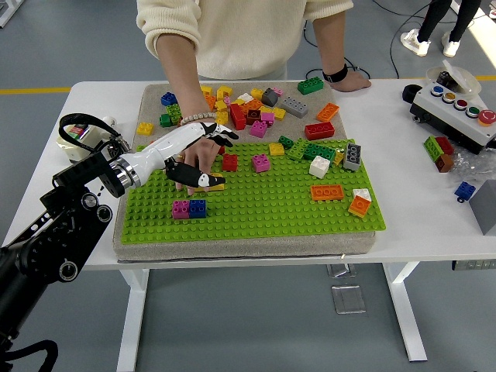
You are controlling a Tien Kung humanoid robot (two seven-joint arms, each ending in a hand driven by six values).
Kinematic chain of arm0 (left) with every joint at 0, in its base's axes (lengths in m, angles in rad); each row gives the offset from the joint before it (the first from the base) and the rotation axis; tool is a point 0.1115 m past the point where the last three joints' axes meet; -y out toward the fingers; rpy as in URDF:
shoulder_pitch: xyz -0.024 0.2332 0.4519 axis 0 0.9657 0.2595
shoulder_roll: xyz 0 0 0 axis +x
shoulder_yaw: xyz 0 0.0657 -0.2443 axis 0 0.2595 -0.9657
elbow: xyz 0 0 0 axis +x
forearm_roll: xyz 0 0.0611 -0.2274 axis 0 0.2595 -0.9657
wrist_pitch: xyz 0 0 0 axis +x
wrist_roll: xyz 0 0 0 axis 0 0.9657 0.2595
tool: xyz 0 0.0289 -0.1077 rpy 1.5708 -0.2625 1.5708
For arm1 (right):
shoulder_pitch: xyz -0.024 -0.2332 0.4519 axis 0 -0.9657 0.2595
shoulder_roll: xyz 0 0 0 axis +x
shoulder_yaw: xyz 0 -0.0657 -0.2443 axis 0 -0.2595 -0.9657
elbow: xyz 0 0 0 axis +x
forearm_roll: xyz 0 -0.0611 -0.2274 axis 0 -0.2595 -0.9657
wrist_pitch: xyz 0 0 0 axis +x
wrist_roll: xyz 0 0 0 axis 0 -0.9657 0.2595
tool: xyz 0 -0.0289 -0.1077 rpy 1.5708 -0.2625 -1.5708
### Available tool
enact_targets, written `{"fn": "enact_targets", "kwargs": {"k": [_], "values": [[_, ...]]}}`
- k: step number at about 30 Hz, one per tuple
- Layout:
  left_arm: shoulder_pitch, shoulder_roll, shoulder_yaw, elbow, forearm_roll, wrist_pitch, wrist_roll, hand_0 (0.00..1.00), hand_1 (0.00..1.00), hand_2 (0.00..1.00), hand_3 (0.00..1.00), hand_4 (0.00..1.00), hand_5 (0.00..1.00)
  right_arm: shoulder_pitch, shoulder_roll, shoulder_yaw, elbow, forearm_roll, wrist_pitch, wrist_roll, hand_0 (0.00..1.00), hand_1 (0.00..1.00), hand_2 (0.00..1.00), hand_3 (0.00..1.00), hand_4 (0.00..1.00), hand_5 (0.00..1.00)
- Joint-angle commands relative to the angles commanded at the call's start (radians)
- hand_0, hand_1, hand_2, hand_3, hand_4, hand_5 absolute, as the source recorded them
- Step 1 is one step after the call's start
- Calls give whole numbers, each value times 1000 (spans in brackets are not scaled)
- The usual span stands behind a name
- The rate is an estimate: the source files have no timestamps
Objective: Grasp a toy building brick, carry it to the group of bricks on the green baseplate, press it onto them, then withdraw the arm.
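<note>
The green baseplate (pixel 271 209) lies on a grey mat. A joined magenta and blue brick pair (pixel 190 208) stands on its left part. My left hand (pixel 195 164), white with black fingers, hovers over the plate's left side with fingers spread and holds nothing. A person's hand (pixel 203 153) reaches in beside my fingers and sets a yellow brick (pixel 214 185) right under my thumb. A red brick (pixel 230 162) and a magenta brick (pixel 261 163) sit just to the right. My right arm is out of view.
Several loose bricks lie along the mat's far edge (pixel 256 101) and on the plate's right part, among them an orange one (pixel 327 191). A button box (pixel 457 108) and a few bricks (pixel 439 151) are at the right. The person's other hand (pixel 350 79) rests on the table.
</note>
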Motion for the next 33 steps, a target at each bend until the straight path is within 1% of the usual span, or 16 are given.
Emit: {"fn": "enact_targets", "kwargs": {"k": [8, 12, 19, 20, 25, 26, 31, 32, 33], "values": [[0, 5, -27, 7, 7, -4, 1, 850, 751, 734, 795, 912, 107, -1, 0, 3, 0, 2, 1, -3, 729, 655, 703, 567, 908, 501], [-8, 5, -32, 26, 15, -6, 1, 850, 751, 734, 795, 912, 107, 2, -1, 6, 0, 4, -1, -6, 729, 655, 703, 567, 908, 501], [-32, 0, -21, 97, 47, -7, -10, 848, 751, 731, 785, 913, 108, 5, 0, 5, 0, 7, -5, -5, 729, 655, 703, 568, 908, 500], [-35, -1, -18, 105, 51, -7, -12, 842, 748, 717, 745, 893, 106, 5, 0, 5, 0, 7, -6, -5, 729, 655, 703, 567, 907, 501], [-49, -4, -4, 141, 67, -7, -22, 842, 748, 717, 745, 893, 106, 5, 0, 3, 0, 9, -5, -6, 729, 655, 703, 567, 907, 501], [-53, -4, -2, 148, 69, -7, -24, 834, 739, 656, 680, 781, 69, 5, 0, 2, 0, 8, -5, -6, 729, 655, 703, 567, 908, 500], [-67, -4, 4, 178, 69, 2, -32, 834, 739, 656, 680, 781, 69, 8, 0, -4, 0, 9, -6, -6, 729, 655, 703, 567, 908, 500], [-67, -4, 4, 180, 69, 3, -32, 810, 714, 616, 634, 713, 37, 8, 0, -4, 0, 9, -6, -6, 729, 655, 703, 567, 908, 500], [-69, -3, 5, 183, 68, 6, -34, 810, 714, 616, 634, 713, 37, 8, 0, -7, 0, 8, -6, -6, 729, 655, 703, 567, 908, 500]]}}
